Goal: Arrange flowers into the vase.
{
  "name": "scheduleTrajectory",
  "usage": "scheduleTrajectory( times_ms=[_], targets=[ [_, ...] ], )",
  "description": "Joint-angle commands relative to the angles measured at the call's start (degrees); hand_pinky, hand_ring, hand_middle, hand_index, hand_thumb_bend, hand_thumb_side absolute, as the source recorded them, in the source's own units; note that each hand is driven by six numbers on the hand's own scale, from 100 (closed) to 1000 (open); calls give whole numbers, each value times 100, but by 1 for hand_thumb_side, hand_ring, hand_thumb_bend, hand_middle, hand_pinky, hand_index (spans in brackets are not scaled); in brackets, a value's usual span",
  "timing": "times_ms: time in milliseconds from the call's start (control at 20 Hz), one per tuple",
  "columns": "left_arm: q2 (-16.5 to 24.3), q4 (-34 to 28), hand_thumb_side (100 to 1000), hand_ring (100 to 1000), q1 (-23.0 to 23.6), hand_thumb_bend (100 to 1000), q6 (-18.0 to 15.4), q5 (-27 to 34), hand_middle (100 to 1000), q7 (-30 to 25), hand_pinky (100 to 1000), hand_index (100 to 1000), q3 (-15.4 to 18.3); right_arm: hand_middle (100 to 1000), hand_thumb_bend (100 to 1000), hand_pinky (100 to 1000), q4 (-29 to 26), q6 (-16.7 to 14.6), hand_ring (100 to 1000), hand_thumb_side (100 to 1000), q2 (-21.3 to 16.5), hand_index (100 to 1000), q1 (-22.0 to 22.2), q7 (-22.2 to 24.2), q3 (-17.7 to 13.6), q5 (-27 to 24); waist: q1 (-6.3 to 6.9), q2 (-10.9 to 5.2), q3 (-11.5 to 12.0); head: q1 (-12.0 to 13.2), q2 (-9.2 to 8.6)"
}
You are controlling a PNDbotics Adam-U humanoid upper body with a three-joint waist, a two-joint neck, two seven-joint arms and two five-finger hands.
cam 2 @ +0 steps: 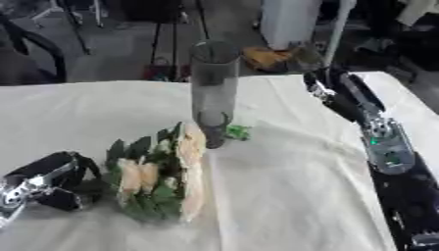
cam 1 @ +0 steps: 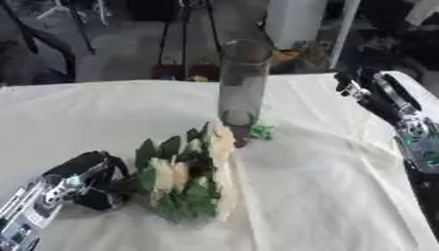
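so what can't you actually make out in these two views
- Left hand: a dark blurred shape beside the flowers; whether its fingers hold the stems cannot be told in either view.
- Right hand: its fingers merge with the dark background at the table's far edge.
- Vase: whether anything is inside is unclear through the tinted glass.
- Small green piece by the vase base: too blurred to identify.

Left hand (cam 1: 90, 179): black, blocky casing, rounded top. Left forearm: silver-grey metal segment behind hand, dark round fittings, small green spot near lower edge. Right hand (cam 2: 330, 90): black, slim, silver-white patches at knuckle end. Right forearm: black shell, silver-grey oval joint housing, green light or marking on it; black segment below, small pale fitting.
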Motion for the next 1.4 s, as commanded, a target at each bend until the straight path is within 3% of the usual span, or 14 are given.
scheduleTrajectory(
  times_ms=[50, 550, 700, 850, 1000, 1400],
  targets=[
    [29, 71, 188, 241, -88, 341, 18, 6, 262, -21, 136, 686, -31, 535, 363, 633, -65, -4, 644, 779, -94, 729, -106, 13, -38, -14, 1, -50, -15, 8, 4],
    [4, 117, 223, 112, -99, 310, 12, 23, 147, 17, 100, 673, -44, 535, 365, 633, -62, -6, 644, 779, -92, 729, -106, 20, -38, -17, 0, -45, -16, 5, 4],
    [-10, 123, 286, 100, -99, 293, 22, 48, 100, 64, 100, 669, -38, 535, 365, 633, -58, -8, 644, 779, -92, 729, -107, 21, -39, -14, -2, -43, -14, 4, 6],
    [-37, 128, 490, 100, -97, 323, 44, 137, 100, 146, 100, 666, -29, 535, 365, 633, -55, -10, 644, 780, -92, 729, -109, 21, -39, -11, -6, -42, -11, 5, 3],
    [-67, 149, 596, 100, -91, 326, 77, 255, 100, 224, 100, 659, -25, 535, 365, 633, -53, -11, 644, 780, -90, 729, -112, 19, -40, -10, -9, -41, -11, 2, 1],
    [-165, 284, 658, 100, -99, 246, 235, 582, 100, 392, 100, 627, -30, 535, 357, 633, -41, -18, 644, 782, -88, 730, -119, 15, -38, -10, -21, -34, -18, -8, 11]
  ],
)
